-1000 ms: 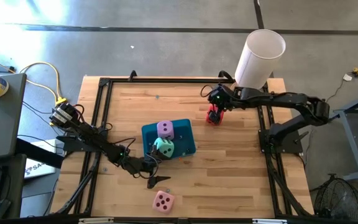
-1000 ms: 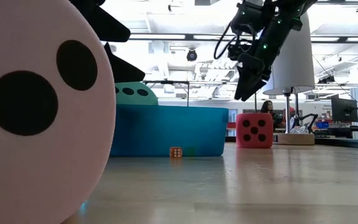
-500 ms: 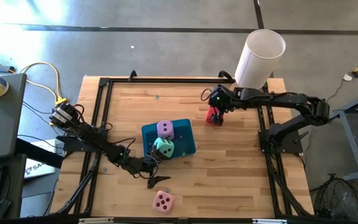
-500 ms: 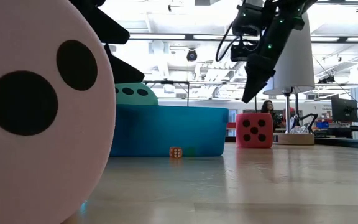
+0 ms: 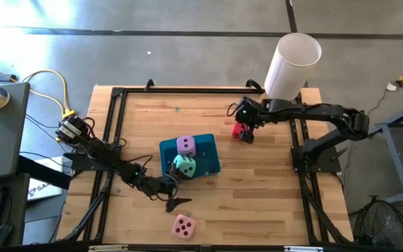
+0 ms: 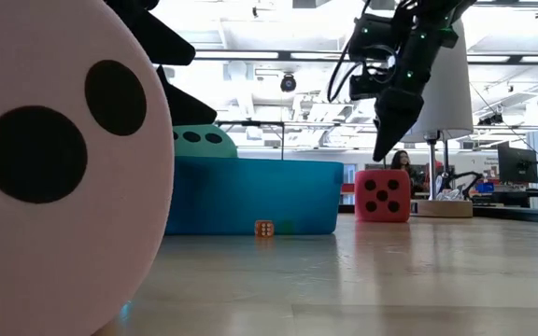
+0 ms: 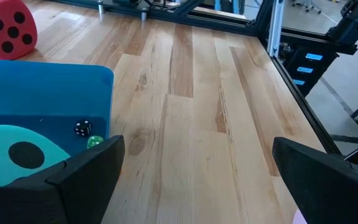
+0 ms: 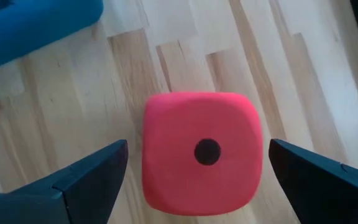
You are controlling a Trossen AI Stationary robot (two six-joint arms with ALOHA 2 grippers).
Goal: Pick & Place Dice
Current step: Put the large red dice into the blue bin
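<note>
Currently, going left to right on my screen: my left gripper (image 5: 174,192) hangs low just beside the teal tray (image 5: 208,165), its fingers (image 7: 86,171) spread apart and holding nothing. The tray carries the lilac die (image 5: 186,145) and the mint green die (image 5: 185,166). The pink die (image 5: 184,226) lies alone on the wooden surface (image 5: 257,196) near the front edge. Farther right, my right gripper (image 5: 247,127) hovers over the red die (image 8: 201,160), which sits on the surface well apart from the tray; its fingers (image 8: 86,174) are open and straddle the die without touching it.

To grasp well, I judge I should keep the die centred between the fingers, lower until they flank its sides, then close gently, since it looks soft.

Compared with a second ago, the right gripper has shifted slightly toward the front, covering more of the die; nothing else has moved.
</note>
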